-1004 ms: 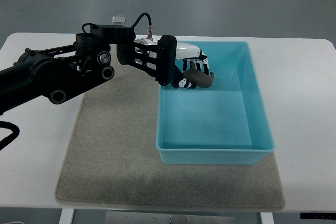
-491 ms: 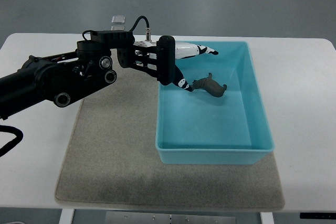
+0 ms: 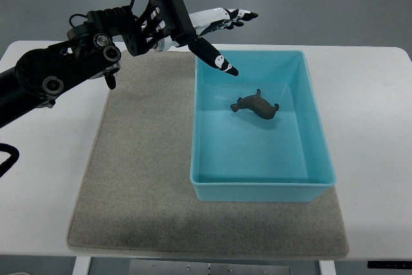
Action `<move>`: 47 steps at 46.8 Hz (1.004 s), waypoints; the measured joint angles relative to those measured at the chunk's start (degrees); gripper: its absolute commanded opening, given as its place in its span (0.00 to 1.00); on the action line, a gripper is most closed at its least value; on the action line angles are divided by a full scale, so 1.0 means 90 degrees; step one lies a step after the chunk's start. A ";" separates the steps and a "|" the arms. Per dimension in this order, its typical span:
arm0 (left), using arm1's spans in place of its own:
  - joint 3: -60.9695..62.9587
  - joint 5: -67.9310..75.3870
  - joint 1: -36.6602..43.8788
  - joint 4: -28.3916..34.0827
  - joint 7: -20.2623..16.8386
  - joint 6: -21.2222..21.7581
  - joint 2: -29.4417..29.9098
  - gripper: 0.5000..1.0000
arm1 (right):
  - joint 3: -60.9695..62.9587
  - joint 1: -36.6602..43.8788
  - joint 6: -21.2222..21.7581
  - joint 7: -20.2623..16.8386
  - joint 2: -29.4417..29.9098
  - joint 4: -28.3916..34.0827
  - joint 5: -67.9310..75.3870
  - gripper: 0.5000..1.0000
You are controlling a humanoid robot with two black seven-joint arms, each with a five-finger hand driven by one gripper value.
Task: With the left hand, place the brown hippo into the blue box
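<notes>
White table [image 3: 373,94] with a grey mat [image 3: 141,178], a blue box [image 3: 261,188] and one robot arm over the far left.

Lying on the box floor, toward its far side and a little right of centre, is the brown hippo [image 3: 257,105], on its own and touching nothing but the floor. The box sits on the right part of the mat, its right side reaching past the mat's edge. The left hand [image 3: 209,30] is raised above the far left corner of the box, fingers [image 3: 225,66] spread wide and straight, holding nothing; one dark-tipped finger points down toward the box, the others reach right past the table's far edge. Its black arm [image 3: 64,72] comes in from the left edge.
</notes>
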 measured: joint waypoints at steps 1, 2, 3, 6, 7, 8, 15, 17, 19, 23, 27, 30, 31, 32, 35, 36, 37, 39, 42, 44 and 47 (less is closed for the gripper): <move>-0.0075 -0.0182 0.0009 0.0073 0.0000 -0.0022 0.0021 1.00 | 0.0000 0.0000 0.0000 0.0000 0.0000 0.0000 0.0000 0.87; -0.0128 -0.0359 0.0022 0.0157 0.0000 -0.0037 0.0053 1.00 | 0.0001 -0.0001 0.0000 -0.0001 0.0000 0.0000 0.0000 0.87; -0.0153 -0.0583 0.0033 0.0227 0.0001 -0.0050 0.0088 1.00 | 0.0001 0.0000 0.0000 0.0000 0.0000 0.0000 0.0000 0.87; -0.0162 -0.1133 0.0042 0.0455 0.0001 -0.0065 0.0172 1.00 | 0.0002 0.0000 0.0000 -0.0001 0.0000 0.0000 0.0000 0.87; -0.0163 -0.1272 0.0042 0.0503 0.0001 -0.0067 0.0189 1.00 | 0.0002 -0.0001 0.0000 -0.0001 0.0000 0.0000 0.0000 0.87; -0.0170 -0.1397 0.0047 0.0570 0.0001 -0.0073 0.0215 1.00 | 0.0002 -0.0001 0.0000 -0.0001 0.0000 0.0000 -0.0001 0.87; -0.0218 -0.2102 0.0089 0.0924 0.0001 -0.0103 0.0408 1.00 | 0.0002 0.0000 0.0000 -0.0001 0.0000 0.0000 0.0000 0.87; -0.0217 -0.2389 0.0103 0.1018 0.0001 -0.0141 0.0488 1.00 | 0.0003 0.0000 0.0000 -0.0001 0.0000 0.0000 0.0000 0.87; -0.0203 -0.2684 0.0115 0.1126 0.0002 -0.0251 0.0559 1.00 | 0.0000 0.0000 0.0000 -0.0001 0.0000 0.0000 -0.0001 0.87; -0.0175 -0.3266 0.0146 0.1448 0.0016 -0.0637 0.0654 1.00 | 0.0001 0.0000 0.0000 0.0000 0.0000 0.0000 0.0000 0.87; -0.0197 -0.3811 0.0271 0.1781 0.0032 -0.1055 0.0669 1.00 | 0.0000 0.0000 0.0000 -0.0001 0.0000 0.0000 0.0000 0.87; -0.0215 -0.4257 0.0335 0.2002 0.0045 -0.1325 0.0725 1.00 | 0.0001 0.0000 0.0000 0.0000 0.0000 0.0000 0.0000 0.87; -0.0216 -0.4430 0.0368 0.2079 0.0066 -0.1425 0.0768 1.00 | 0.0001 0.0000 0.0000 -0.0001 0.0000 0.0000 0.0000 0.87; -0.0216 -0.4577 0.0399 0.2136 0.0089 -0.1519 0.0804 1.00 | 0.0001 -0.0001 0.0000 -0.0001 0.0000 0.0000 0.0000 0.87; -0.0217 -0.5014 0.0499 0.2315 0.0213 -0.1843 0.0887 1.00 | 0.0002 0.0000 0.0000 -0.0001 0.0000 0.0000 0.0000 0.87; -0.0219 -0.5140 0.0536 0.2370 0.0263 -0.1942 0.0908 1.00 | 0.0002 0.0000 0.0000 -0.0001 0.0000 0.0000 0.0000 0.87; -0.0220 -0.5265 0.0558 0.2422 0.0316 -0.2038 0.0919 1.00 | 0.0002 0.0000 0.0000 -0.0001 0.0000 0.0000 -0.0001 0.87; -0.0225 -0.5538 0.0624 0.2538 0.0435 -0.2209 0.0936 1.00 | 0.0002 0.0000 0.0000 -0.0001 0.0000 0.0000 0.0000 0.87; -0.0228 -0.5942 0.0718 0.2720 0.0610 -0.2291 0.0938 1.00 | 0.0000 0.0000 0.0000 -0.0001 0.0000 0.0000 0.0000 0.87; -0.0229 -0.6172 0.0763 0.2836 0.0711 -0.2300 0.0938 1.00 | 0.0001 0.0000 0.0000 -0.0001 0.0000 0.0000 0.0000 0.87; -0.0231 -0.6529 0.0833 0.2991 0.0852 -0.2301 0.0939 1.00 | 0.0001 -0.0001 0.0000 -0.0001 0.0000 -0.0001 0.0000 0.87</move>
